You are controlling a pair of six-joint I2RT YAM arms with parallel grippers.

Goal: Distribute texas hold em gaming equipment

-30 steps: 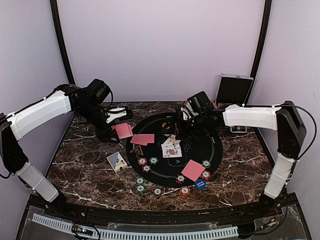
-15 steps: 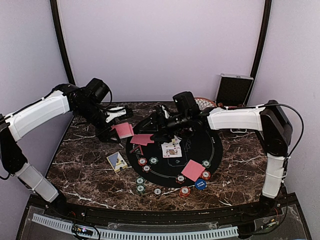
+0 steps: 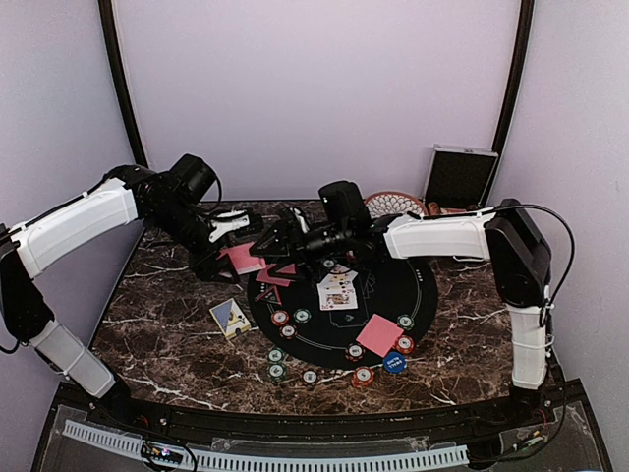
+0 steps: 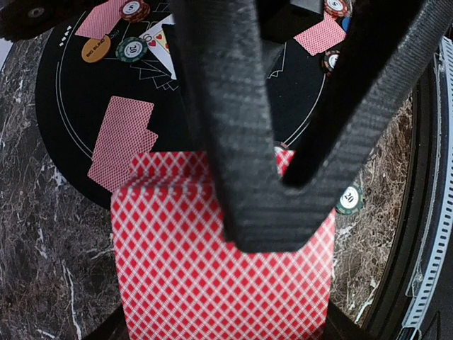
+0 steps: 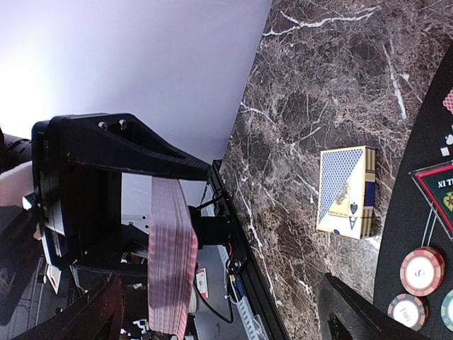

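Deck (image 4: 184, 269) clenched in left claw (image 4: 272, 219), long axis toward black mat (image 4: 85, 92); right claw (image 3: 278, 244) splayed wide, near.

Aluminium case (image 3: 460, 175) stands near patterned bowl (image 3: 393, 196).

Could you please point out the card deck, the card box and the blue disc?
card deck (image 4: 191, 283): left wrist view, middle of its red back.
card box (image 5: 345, 188): right wrist view, centre of its blue face.
blue disc (image 3: 394, 362): top view, centre of its top.
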